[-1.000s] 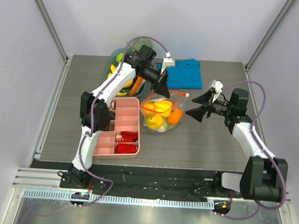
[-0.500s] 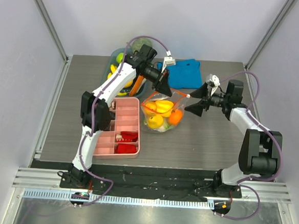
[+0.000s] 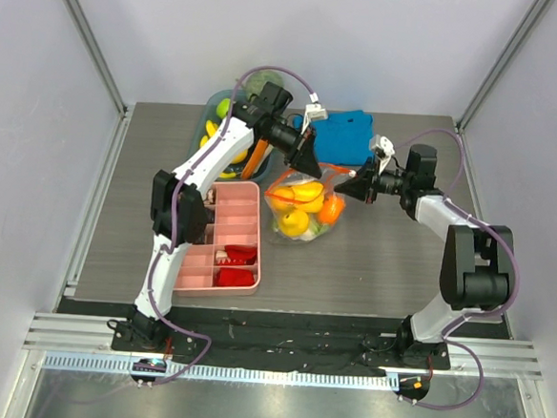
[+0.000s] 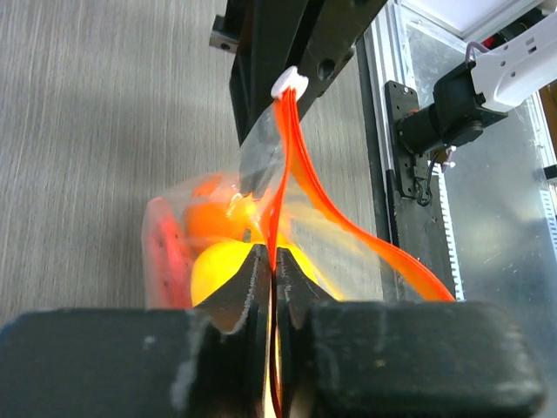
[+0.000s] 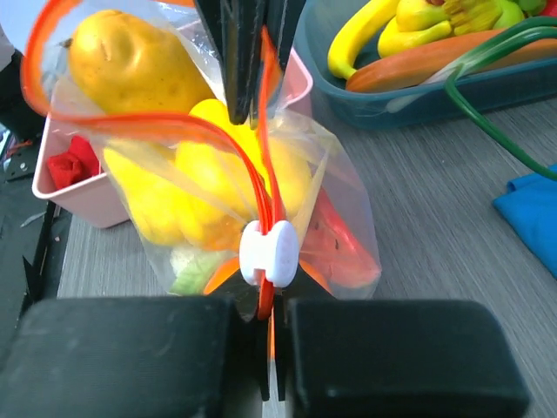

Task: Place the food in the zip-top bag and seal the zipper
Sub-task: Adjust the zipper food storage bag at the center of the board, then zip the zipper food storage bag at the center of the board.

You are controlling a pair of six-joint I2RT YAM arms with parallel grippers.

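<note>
The clear zip-top bag point(image 3: 302, 213) stands in mid table, holding food point(image 3: 305, 194): yellow fruit point(image 5: 204, 178), an orange point(image 4: 209, 218) and a watermelon slice point(image 5: 344, 248). Its orange-red zipper point(image 3: 331, 171) is stretched between both grippers. My left gripper point(image 4: 272, 268) is shut on the strip partway along the back edge of the mouth. My right gripper point(image 5: 270, 300) is shut on the strip at the right end, right behind the white slider point(image 5: 268, 252). Between them the two halves of the strip bow apart, so the mouth gapes.
A teal bin point(image 3: 208, 118) with bananas and a carrot sits behind the bag at the back left. The pink compartment tray point(image 3: 198, 261) lies left of the bag, and the folded blue cloth point(image 3: 346, 137) lies just behind it.
My right gripper, open a second ago, moved left to the bag's right end and shut on the zipper by the slider. The left gripper kept its hold.
</note>
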